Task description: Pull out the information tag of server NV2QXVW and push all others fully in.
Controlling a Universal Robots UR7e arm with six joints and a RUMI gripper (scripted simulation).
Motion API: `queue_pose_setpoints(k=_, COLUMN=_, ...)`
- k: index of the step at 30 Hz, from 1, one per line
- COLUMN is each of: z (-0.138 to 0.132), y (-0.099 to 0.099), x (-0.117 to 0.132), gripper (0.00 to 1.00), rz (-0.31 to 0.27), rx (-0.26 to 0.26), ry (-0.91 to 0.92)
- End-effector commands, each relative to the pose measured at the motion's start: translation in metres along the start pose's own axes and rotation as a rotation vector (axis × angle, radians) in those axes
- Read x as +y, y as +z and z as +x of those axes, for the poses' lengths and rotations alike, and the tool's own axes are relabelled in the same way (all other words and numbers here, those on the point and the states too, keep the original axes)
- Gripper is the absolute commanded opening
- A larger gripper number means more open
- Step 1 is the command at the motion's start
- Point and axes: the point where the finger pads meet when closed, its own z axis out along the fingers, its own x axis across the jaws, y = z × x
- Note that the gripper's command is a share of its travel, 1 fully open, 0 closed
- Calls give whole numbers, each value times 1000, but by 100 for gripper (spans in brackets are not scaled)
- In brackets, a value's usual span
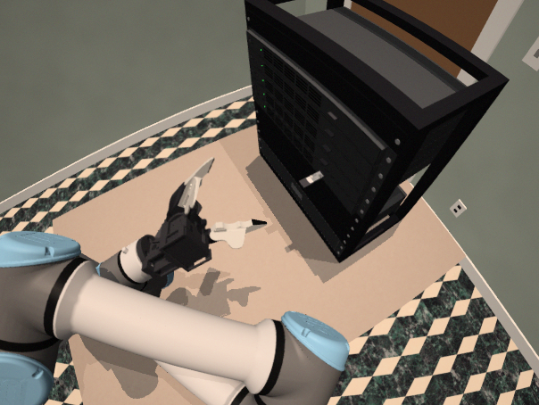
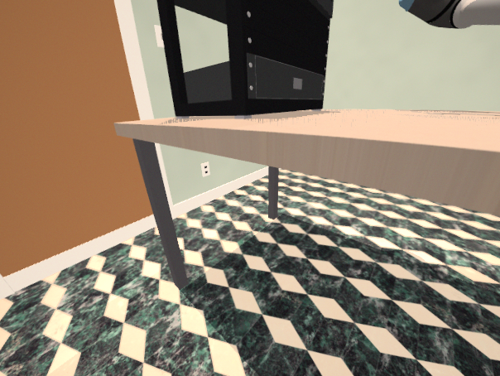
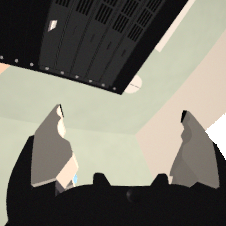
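Observation:
The black server rack point(image 1: 312, 41) point(image 2: 286, 41) point(image 3: 100, 45) stands on the wooden table point(image 1: 393, 276) point(image 2: 331, 141) with several servers stacked in it. One light grey information tag point(image 1: 310, 179) point(image 3: 52, 25) sticks out of a lower server's front. The other tags, such as the upper tag point(image 1: 332, 115) and the bottom server's tag point(image 2: 298, 84), look flush. My gripper point(image 1: 236, 193) point(image 3: 123, 107) is open wide and empty. It hovers over the table in front of the rack, well short of it and apart from the tag. No tag text is legible.
The rack stands near the table's far right corner, close to the edges. My arm point(image 1: 178, 321) point(image 2: 447, 12) stretches across the near left of the table. Walls, a brown door point(image 1: 428, 18) and a checkered floor point(image 2: 290, 290) surround the table.

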Motion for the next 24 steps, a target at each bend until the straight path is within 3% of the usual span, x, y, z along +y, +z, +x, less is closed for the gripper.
queue_pose_setpoints(k=1, z=9, y=-1, x=4, gripper=100, rz=-13, rx=20, ry=-24)
queue_pose_setpoints(k=24, z=26, y=-3, x=12, gripper=100, rz=-47, rx=67, ry=-88)
